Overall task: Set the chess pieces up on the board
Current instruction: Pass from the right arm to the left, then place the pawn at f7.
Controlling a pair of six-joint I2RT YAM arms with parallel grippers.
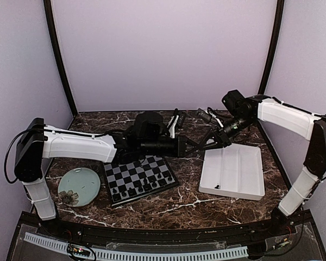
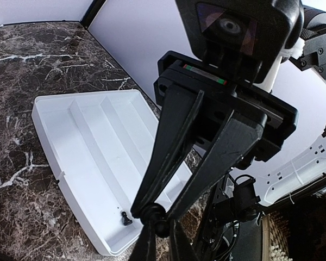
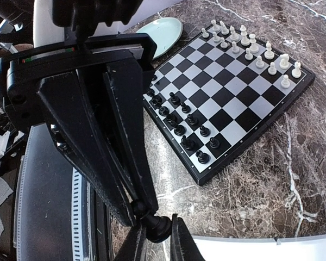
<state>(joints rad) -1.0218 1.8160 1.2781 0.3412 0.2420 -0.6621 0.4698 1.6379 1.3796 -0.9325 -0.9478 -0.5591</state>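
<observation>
Chess pieces [image 1: 144, 186] mostly ranked on the board [image 1: 135, 173] in the top view, black along its near edge. Just right of it, above the marble table [image 1: 185, 202] between board and white tray [image 1: 236, 163], left gripper [image 1: 195, 145] and right gripper [image 1: 204, 144] tip to tip; held thing too small to make out there.

From the left wrist: left gripper pressed close around one black piece [image 2: 161, 222], right gripper's tips pinching the same piece from above. One black pawn [image 2: 125, 218] alone in the tray's near-left corner.

From the right wrist: same piece pinched by the right gripper, left tips clamped on its other end; white ranks on the board's far side, black front rank seemingly short.

Likely trouble: releasing on the right too early, left hold not firm, dropping so small a piece onto the marble; or pulling apart with both clamped, twisting it loose.
</observation>
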